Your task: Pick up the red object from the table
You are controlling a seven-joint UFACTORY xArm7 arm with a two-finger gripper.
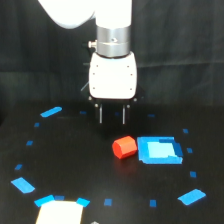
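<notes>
The red object (124, 147) is a small red-orange block lying on the black table (75, 160), just to the left of the bright blue square patch (159, 150). My gripper (112, 120) hangs from the white arm body (113, 76) above and behind the block. Its two thin dark fingers (100, 114) point straight down with a gap between them. They hold nothing. The fingertips stand apart from the block, a little to the exterior view's left of it and farther back.
Small blue tape marks (51, 112) dot the table in a rough ring. Larger blue pieces lie at the lower left (22, 185) and lower right (192, 197). A pale sheet with blue tape at its corners (60, 210) lies at the bottom edge.
</notes>
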